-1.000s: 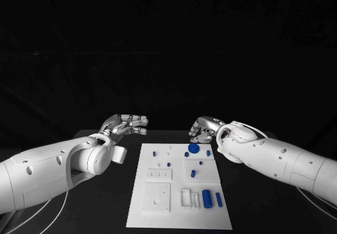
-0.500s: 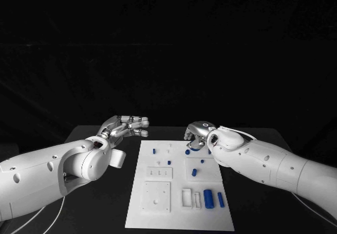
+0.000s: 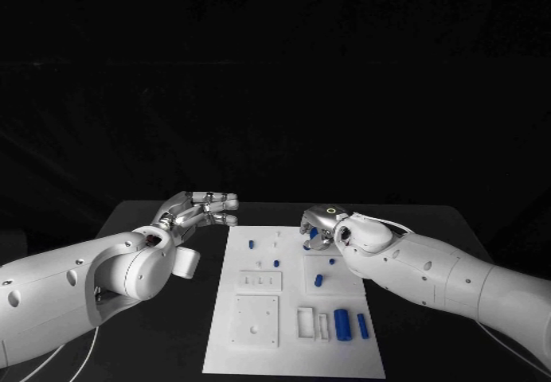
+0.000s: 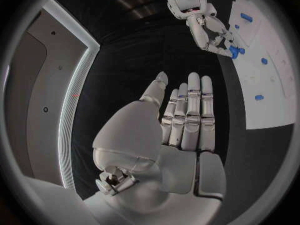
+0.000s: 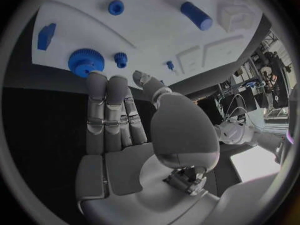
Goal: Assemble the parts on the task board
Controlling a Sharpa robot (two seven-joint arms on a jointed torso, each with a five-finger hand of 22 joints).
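Observation:
The white task board [image 3: 262, 350] lies in the middle of the black table. My right hand [image 3: 322, 227] reaches over its far right corner, fingers stretched out and thumb apart. Its fingertips [image 5: 97, 78] lie against the rim of a blue gear [image 5: 86, 61] that sits flat on the board; the gear [image 4: 234, 51] is not gripped. My left hand [image 3: 207, 208] hovers off the board's far left corner, fingers [image 4: 190, 110] straight and side by side, holding nothing. A blue cylinder [image 3: 341, 325] and a slimmer blue part [image 3: 361, 325] lie near the board's front right.
Small blue pegs [image 3: 252, 246] [image 3: 275, 263] [image 3: 319, 280] stand on the board's far half. White recessed blocks [image 3: 259, 321] take up its near left. Beside the gear are a blue block [image 5: 46, 36] and a short peg [image 5: 120, 59]. Bare black table [image 3: 425, 231] flanks the board.
My right hand has moved in over the board's far right corner and now covers the blue gear in the head view. The left hand has barely moved.

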